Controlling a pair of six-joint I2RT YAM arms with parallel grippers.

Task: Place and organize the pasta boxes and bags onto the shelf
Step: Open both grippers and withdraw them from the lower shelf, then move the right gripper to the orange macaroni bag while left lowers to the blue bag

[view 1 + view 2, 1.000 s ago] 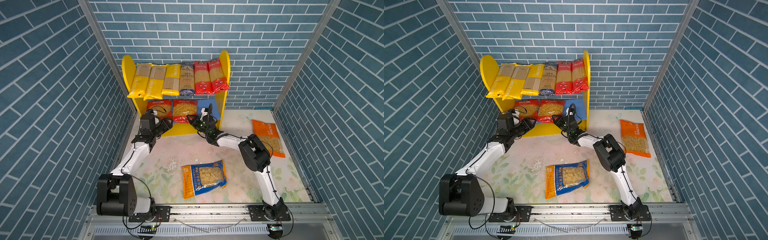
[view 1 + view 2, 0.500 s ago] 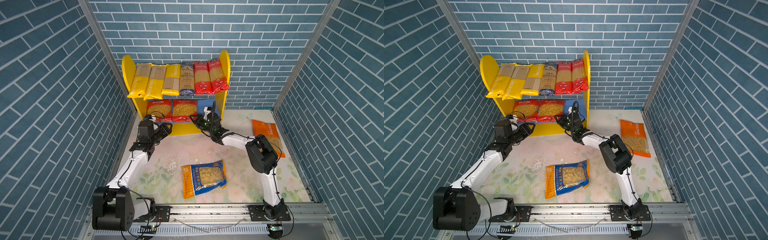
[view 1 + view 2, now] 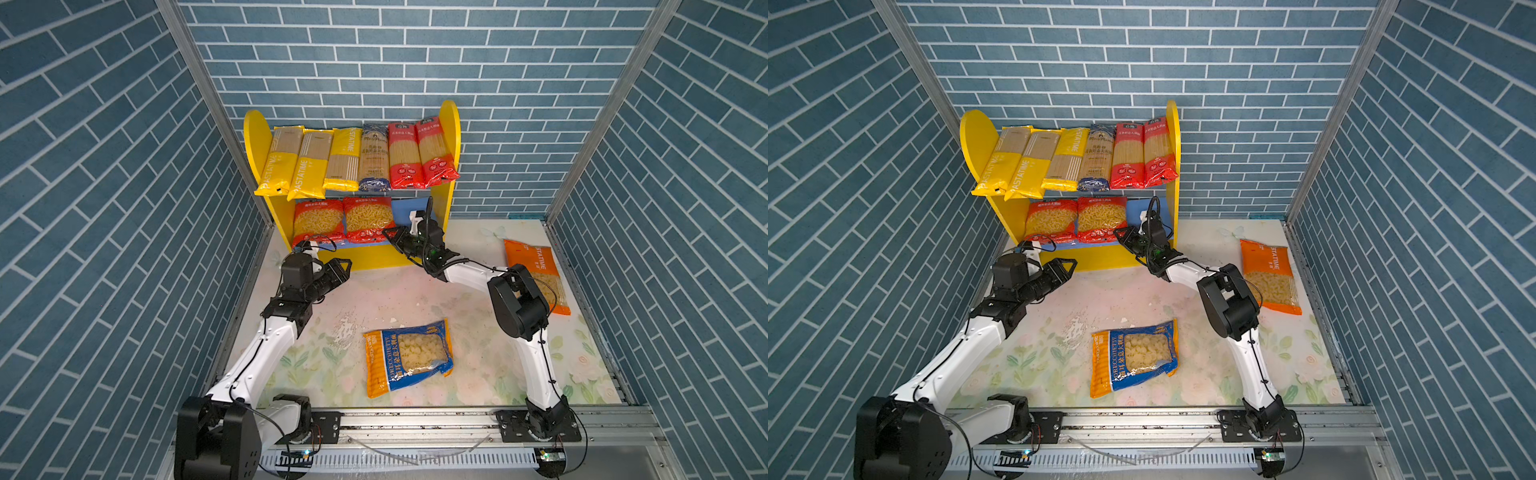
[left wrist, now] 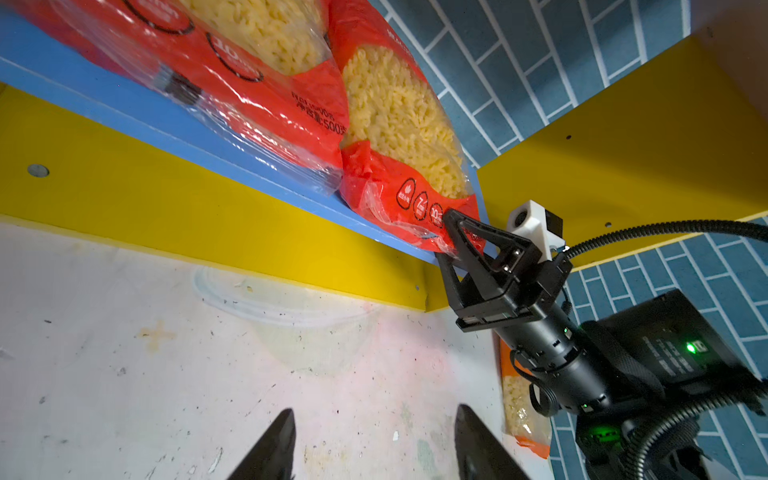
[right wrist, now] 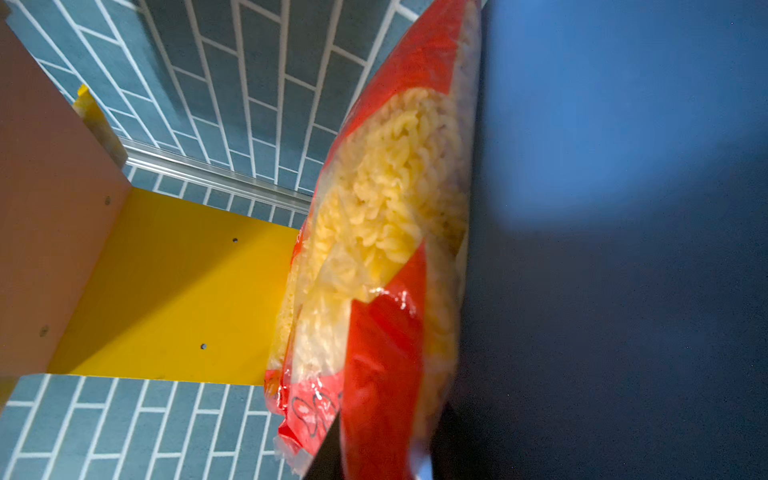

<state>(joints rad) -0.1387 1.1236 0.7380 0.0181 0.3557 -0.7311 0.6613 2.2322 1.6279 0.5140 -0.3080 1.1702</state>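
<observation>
The shelf [image 3: 451, 137] stands against the back wall. Its upper board carries yellow spaghetti packs [image 3: 307, 166], a dark blue one [image 3: 376, 158] and red ones [image 3: 419, 153]. Two red short-pasta bags [image 3: 318, 222] lean on the blue lower board. My right gripper [image 3: 388, 232] has its jaws either side of the bottom edge of the right-hand red bag [image 4: 399, 137]. That bag fills the gap in the right wrist view [image 5: 382, 291], and I cannot tell whether it is pinched. My left gripper [image 3: 344, 270] hangs open and empty over the floor in front of the shelf. A blue-orange bag [image 3: 409, 355] and an orange bag [image 3: 540, 274] lie on the floor.
Brick-pattern walls close in on three sides, and a metal rail [image 3: 415, 419] runs along the front. Bare blue board [image 3: 409, 210] shows between the right-hand red bag and the right side panel. Pale crumbs [image 3: 345, 328] lie on the floral mat.
My left gripper has drawn back from the lower board, out over the floor. My right gripper has stayed at the right-hand red bag's bottom edge, its jaws narrowing and then widening.
</observation>
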